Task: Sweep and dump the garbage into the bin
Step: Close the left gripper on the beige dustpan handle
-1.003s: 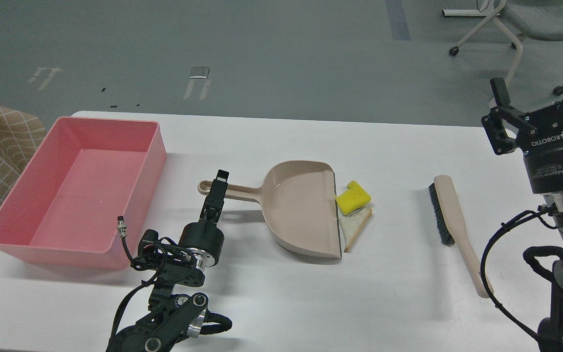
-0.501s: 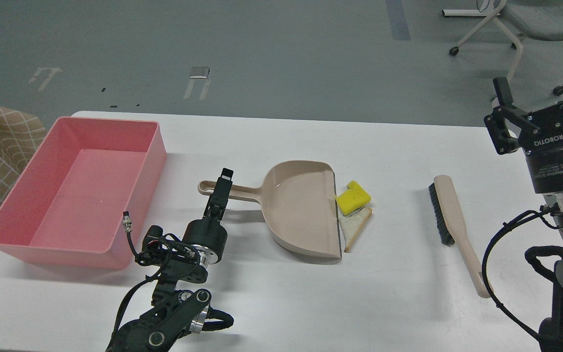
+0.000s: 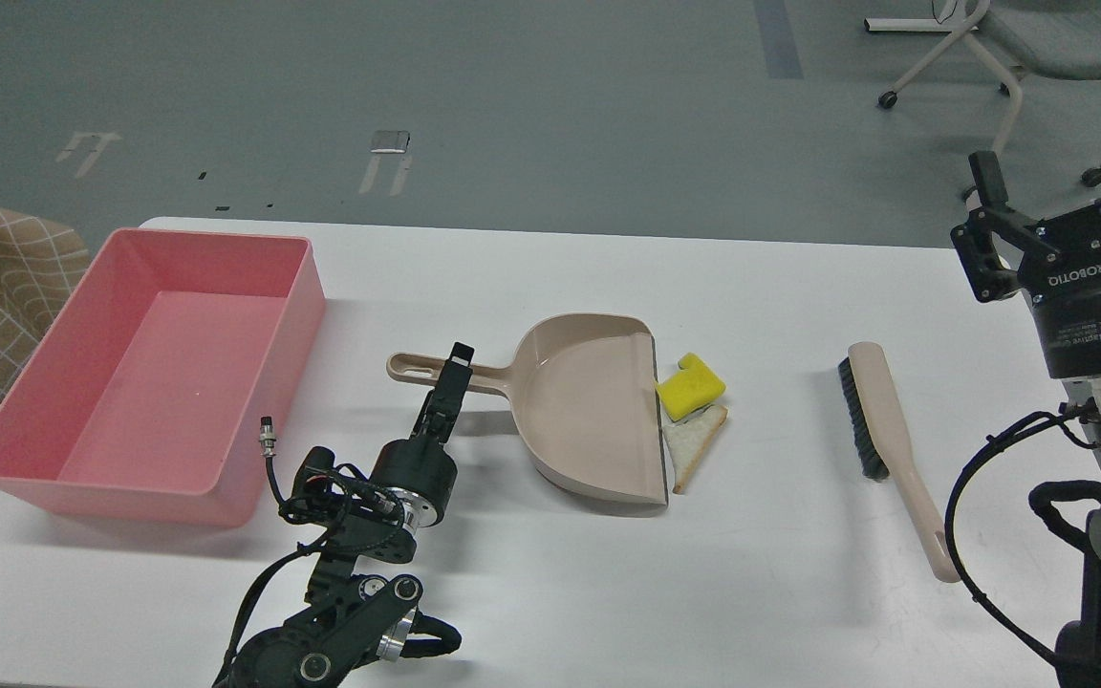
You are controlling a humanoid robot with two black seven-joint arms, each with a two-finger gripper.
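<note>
This looks like a robot lab or a big work room. The floor is plain grey with tape marks stuck on it. A rolling office chair stands far off on the right. Up close is a plain white table, and black robot arms with loose wires reach over it.

Bright, even overhead light is flooding the white table, which is glaring almost featureless near its front edge. Soft, short shadows are falling toward the viewer under the dustpan, the brush and the pink bin, and beside the left arm. The picture is staying sharp across the middle. Print on the right gripper is reading clearly. The grey floor behind is looking duller and slightly grainy, with no obvious bending at the edges.
</note>
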